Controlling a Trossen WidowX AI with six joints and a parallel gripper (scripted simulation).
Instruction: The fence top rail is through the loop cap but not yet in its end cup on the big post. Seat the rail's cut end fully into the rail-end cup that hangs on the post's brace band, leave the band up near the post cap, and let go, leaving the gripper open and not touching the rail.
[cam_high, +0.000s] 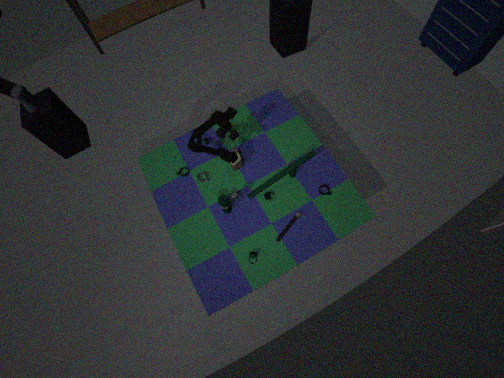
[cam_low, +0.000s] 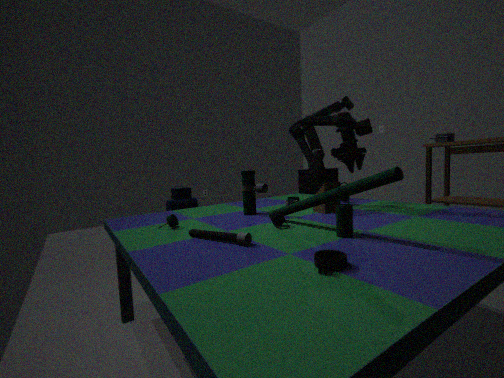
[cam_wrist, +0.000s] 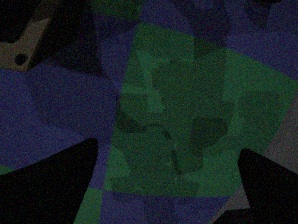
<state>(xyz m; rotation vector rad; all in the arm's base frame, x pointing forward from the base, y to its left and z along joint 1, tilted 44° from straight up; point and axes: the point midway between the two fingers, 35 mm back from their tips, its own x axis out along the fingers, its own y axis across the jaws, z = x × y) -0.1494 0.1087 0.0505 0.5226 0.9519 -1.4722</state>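
Note:
The green rail (cam_high: 272, 181) (cam_low: 320, 198) lies tilted across the short post (cam_low: 345, 221) at its loop cap. Its low end, near the mat, points toward the big post but is apart from it; its other end is raised. The big post (cam_high: 224, 204) (cam_low: 249, 202) stands upright. The pale rail-end cup (cam_high: 235, 195) (cam_low: 261, 188) sticks out from its side, high up, with no rail in it. My gripper (cam_high: 227, 134) (cam_low: 355, 168) (cam_wrist: 172, 152) is open and empty, above the mat by the arm's base, away from rail and post. Fine details are dark.
A dark bar (cam_high: 288, 227) (cam_low: 217, 236) with a light end lies on the checkered mat. Loose dark fittings lie around: one (cam_high: 269, 195) near the rail's low end, one (cam_high: 325, 189) (cam_low: 331, 261) beyond the short post, another (cam_high: 253, 257) (cam_low: 172, 221), and rings (cam_high: 183, 171) near the arm.

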